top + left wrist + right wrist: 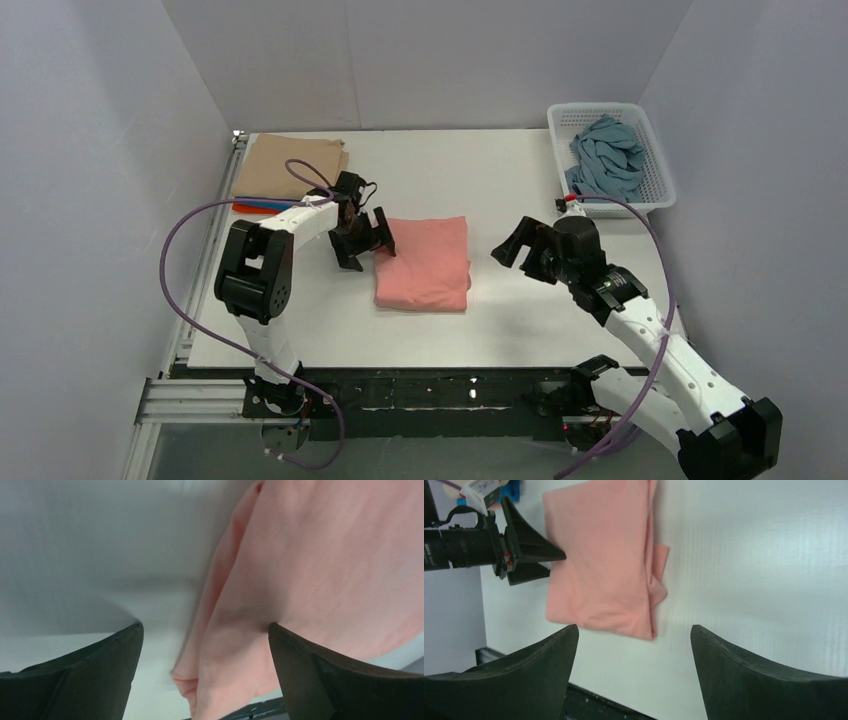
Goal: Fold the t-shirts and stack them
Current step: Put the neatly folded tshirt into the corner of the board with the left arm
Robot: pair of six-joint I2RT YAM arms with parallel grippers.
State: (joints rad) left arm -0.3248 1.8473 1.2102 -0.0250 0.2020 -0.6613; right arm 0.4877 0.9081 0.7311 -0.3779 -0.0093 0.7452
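A folded salmon-pink t-shirt point(424, 262) lies in the middle of the table; it also shows in the left wrist view point(320, 570) and the right wrist view point(599, 560). My left gripper point(366, 242) is open at its left edge, one finger touching the cloth, holding nothing. My right gripper point(520, 248) is open and empty, a little to the shirt's right. A folded tan t-shirt point(290, 168) tops a stack at the back left, with orange-red and bright blue edges point(262, 207) showing beneath. A dusty grey-blue t-shirt point(606, 155) lies crumpled in the basket.
A white plastic mesh basket point(660, 190) stands at the back right corner. Grey walls enclose the table on three sides. The table's dark front rail point(420, 385) runs between the arm bases.
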